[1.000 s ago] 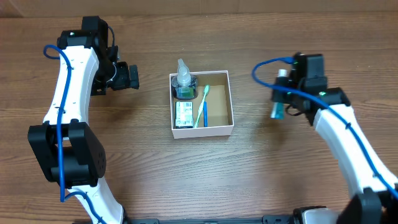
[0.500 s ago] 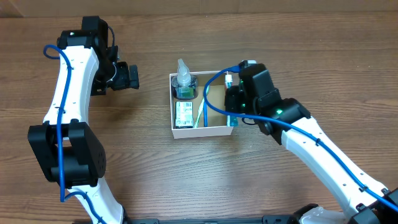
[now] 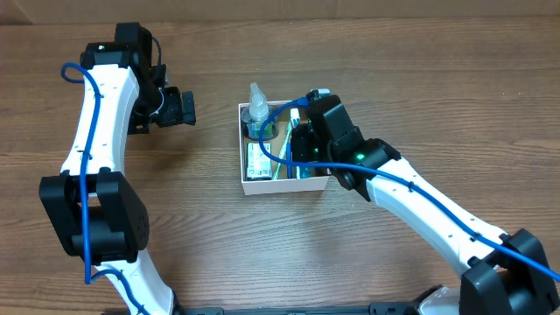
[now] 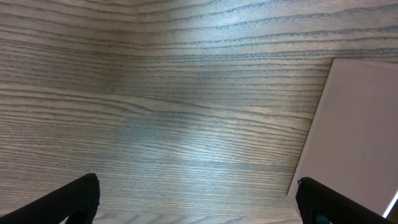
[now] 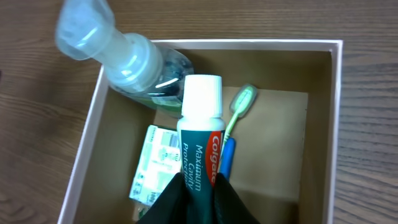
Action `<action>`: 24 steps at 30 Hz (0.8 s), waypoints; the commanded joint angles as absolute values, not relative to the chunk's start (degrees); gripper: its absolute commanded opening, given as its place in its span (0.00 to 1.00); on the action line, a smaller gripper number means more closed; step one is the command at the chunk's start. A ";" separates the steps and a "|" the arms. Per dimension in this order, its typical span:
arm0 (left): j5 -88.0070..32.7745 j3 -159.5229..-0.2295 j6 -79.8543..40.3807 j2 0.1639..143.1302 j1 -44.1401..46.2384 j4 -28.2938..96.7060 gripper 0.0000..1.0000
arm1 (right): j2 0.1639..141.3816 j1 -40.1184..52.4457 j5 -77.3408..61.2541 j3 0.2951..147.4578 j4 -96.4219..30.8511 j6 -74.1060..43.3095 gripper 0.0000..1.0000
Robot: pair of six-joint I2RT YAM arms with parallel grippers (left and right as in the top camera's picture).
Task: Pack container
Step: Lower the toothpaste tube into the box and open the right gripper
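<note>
The container (image 3: pixel 284 185), a white box with a brown inside, sits mid-table and also shows in the right wrist view (image 5: pixel 249 43). Inside it are a clear bottle (image 3: pixel 259 112) (image 5: pixel 124 62), a green toothbrush, a blue stick and a small green-and-white pack (image 3: pixel 257 162) (image 5: pixel 155 168). My right gripper (image 3: pixel 302 144) (image 5: pixel 198 186) is shut on a Colgate toothpaste tube (image 5: pixel 200 143) and holds it cap forward over the box's inside. My left gripper (image 3: pixel 179 107) (image 4: pixel 199 199) is open and empty, left of the box, whose white wall (image 4: pixel 354 124) shows at the right of its view.
Bare wooden table (image 3: pixel 394 70) surrounds the box on all sides. The right arm (image 3: pixel 420 206) reaches diagonally from the lower right across the box's right rim. The left arm (image 3: pixel 96 122) stands at the far left.
My right gripper has carried the toothpaste tube left, from the table right of the box to over the box's inside. The left arm has not moved.
</note>
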State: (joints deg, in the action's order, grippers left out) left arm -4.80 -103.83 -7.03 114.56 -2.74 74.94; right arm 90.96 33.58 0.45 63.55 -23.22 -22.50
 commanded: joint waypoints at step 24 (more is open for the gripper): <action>-5.82 -103.66 -5.76 113.56 -2.61 74.70 1.00 | 90.78 33.74 4.89 64.58 -20.53 -22.28 0.58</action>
